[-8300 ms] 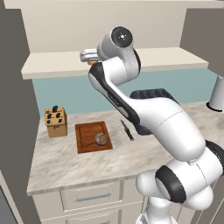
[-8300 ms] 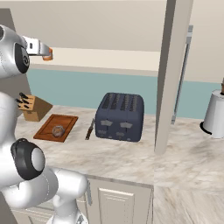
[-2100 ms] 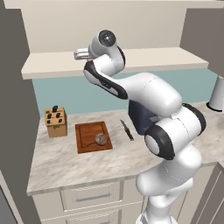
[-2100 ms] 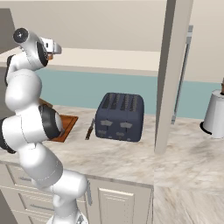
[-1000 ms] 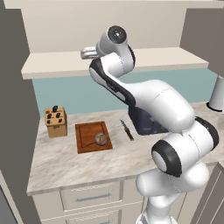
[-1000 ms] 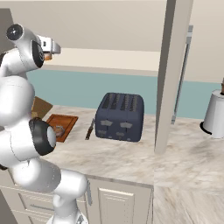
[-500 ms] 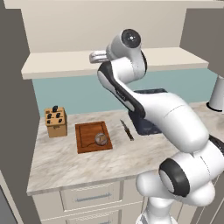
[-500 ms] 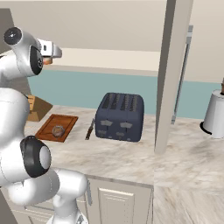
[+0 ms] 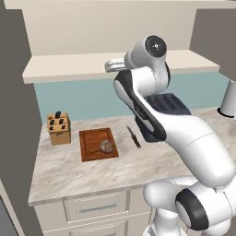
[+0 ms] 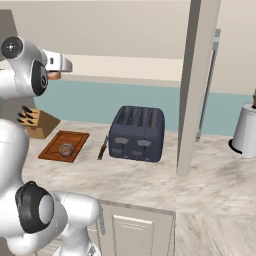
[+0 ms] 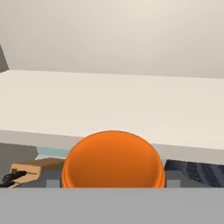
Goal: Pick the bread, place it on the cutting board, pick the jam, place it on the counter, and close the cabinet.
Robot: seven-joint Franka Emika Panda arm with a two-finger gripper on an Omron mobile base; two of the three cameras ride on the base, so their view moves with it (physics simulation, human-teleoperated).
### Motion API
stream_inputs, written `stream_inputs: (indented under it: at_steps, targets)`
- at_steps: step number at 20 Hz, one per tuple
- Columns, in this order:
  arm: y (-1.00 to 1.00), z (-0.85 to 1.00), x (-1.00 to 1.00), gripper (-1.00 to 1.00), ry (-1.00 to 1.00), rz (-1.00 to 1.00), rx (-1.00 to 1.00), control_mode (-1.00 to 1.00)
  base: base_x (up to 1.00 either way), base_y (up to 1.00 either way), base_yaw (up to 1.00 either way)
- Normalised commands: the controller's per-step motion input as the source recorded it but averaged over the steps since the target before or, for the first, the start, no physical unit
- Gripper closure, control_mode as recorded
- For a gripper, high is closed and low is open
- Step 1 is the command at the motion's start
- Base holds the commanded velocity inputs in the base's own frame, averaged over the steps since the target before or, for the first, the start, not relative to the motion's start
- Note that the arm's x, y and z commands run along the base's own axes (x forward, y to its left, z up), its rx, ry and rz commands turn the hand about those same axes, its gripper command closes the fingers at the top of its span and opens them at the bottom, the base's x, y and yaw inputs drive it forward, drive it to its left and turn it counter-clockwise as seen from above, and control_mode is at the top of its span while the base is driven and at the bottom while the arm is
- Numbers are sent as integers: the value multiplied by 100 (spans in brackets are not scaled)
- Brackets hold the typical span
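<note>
My gripper [image 10: 63, 65] is shut on the jam [image 11: 113, 159], an orange jar with a fingertip showing at either side in the hand view. A sliver of the jam [image 10: 54, 75] shows under the hand. The gripper [image 9: 112, 66] hovers in front of the open cabinet's lower shelf [image 9: 69, 68], high above the counter [image 9: 92, 173]. The round brown bread [image 9: 106, 146] lies on the reddish cutting board [image 9: 90, 148] below. From the right, the bread [image 10: 66, 149] sits toward the board's front right. An open cabinet door [image 10: 195, 85] stands edge-on.
A light wooden knife block [image 9: 58, 129] stands left of the board. A knife [image 9: 133, 137] lies between the board and the dark blue toaster [image 10: 137, 132]. A white canister [image 10: 245, 131] stands at the far right of the counter.
The hand has swung to the right along the shelf front, carrying the orange jar with it. The bread and board have not moved.
</note>
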Motion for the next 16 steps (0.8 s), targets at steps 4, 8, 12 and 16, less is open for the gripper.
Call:
stream_inputs:
  at_steps: [4,8,12,16]
  targets:
    - [-29,-6,-49,100,0,0,0,-100,0,0,0]
    - [-30,-10,-43,100,0,0,0,-100,0,0,0]
    - [-28,-11,-31,100,0,0,0,-100,0,0,0]
    - [-28,-15,-26,100,0,0,-1,-100,0,0,0]
